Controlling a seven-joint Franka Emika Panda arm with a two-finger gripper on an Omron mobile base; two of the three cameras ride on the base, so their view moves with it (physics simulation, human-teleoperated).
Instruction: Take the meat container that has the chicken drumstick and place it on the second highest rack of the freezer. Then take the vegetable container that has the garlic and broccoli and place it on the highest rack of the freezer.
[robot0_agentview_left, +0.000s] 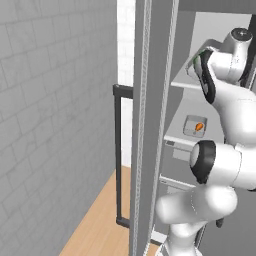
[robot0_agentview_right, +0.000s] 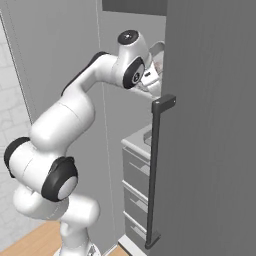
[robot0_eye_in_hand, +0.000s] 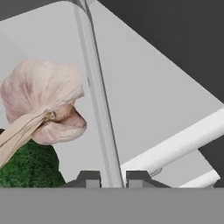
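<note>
While the gripper (robot0_eye_in_hand: 110, 177) pinches the thin wall of the vegetable container (robot0_eye_in_hand: 98, 100), fingers nearly closed on it, the tray sits over the highest rack (robot0_agentview_left: 192, 62) of the freezer (robot0_agentview_left: 150, 125). The garlic (robot0_eye_in_hand: 41, 100) lies above the broccoli (robot0_eye_in_hand: 26, 166), close to that wall. The meat container (robot0_agentview_left: 194, 126), with its chicken drumstick (robot0_agentview_left: 199, 127), rests one shelf below the highest rack. Letting go before the tray is flat on the rack could tip it and roll the garlic out.
</note>
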